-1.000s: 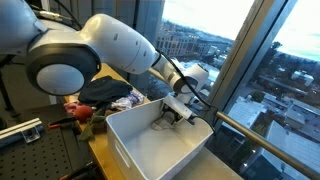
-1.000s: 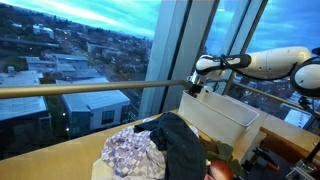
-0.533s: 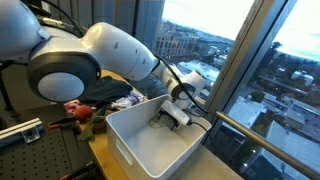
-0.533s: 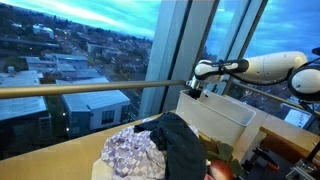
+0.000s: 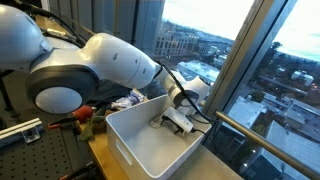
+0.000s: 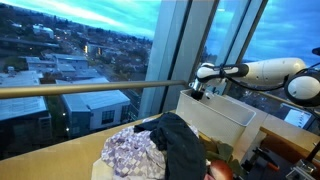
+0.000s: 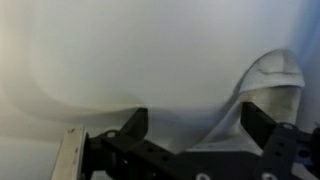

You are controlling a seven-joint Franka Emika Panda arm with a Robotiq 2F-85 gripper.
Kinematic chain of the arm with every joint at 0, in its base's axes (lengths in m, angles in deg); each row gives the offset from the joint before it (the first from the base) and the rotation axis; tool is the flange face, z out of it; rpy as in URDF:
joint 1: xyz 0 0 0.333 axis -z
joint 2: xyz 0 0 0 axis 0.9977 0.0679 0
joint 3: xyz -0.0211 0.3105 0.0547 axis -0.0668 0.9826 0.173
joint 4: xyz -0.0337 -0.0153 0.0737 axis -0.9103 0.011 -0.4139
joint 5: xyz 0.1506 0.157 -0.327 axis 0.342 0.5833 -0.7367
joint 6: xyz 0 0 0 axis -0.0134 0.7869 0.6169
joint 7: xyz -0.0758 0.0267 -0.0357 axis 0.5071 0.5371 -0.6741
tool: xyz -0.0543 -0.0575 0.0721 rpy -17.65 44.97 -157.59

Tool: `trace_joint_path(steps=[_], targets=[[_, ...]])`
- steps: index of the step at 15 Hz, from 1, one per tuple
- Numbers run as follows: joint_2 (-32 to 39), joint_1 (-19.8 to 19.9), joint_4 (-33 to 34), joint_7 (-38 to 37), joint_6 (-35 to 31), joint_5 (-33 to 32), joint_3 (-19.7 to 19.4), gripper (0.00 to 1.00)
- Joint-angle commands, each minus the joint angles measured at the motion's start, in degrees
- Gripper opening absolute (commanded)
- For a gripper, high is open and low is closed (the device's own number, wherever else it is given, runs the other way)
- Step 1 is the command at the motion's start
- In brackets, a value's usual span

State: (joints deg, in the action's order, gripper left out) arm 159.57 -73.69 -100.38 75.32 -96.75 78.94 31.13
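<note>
White bin (image 5: 125, 150): one. One claw (image 7: 194, 112) inside, spread; one pale cloth (image 7: 272, 72) beside finger. One patterned garment (image 6: 128, 152), one dark garment (image 6: 185, 140).

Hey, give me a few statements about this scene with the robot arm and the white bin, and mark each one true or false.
1. The gripper reaches down inside the white bin. True.
2. The bin is black. False: it is white in both exterior views.
3. A dark garment lies next to a patterned garment beside the bin. True.
4. In the wrist view the fingers are pressed together. False: they stand well apart, with a pale cloth by one of them.
5. The setup stands by tall windows looking over a city. True.
</note>
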Motion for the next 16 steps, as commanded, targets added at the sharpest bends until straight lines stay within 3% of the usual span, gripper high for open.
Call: trace_joint_path(steps=[1,11,12,16], targets=[[2.31,0.62,2.37,2.57,0.8,1.47,1.81,1.0],[2.96,0.36,2.1,4.16,-5.02,3.85,3.12,1.0],[3.12,0.44,2.13,4.16,-5.33,3.92,3.15,0.82],[3.62,0.69,2.15,4.25,-6.96,3.73,3.01,0.51]])
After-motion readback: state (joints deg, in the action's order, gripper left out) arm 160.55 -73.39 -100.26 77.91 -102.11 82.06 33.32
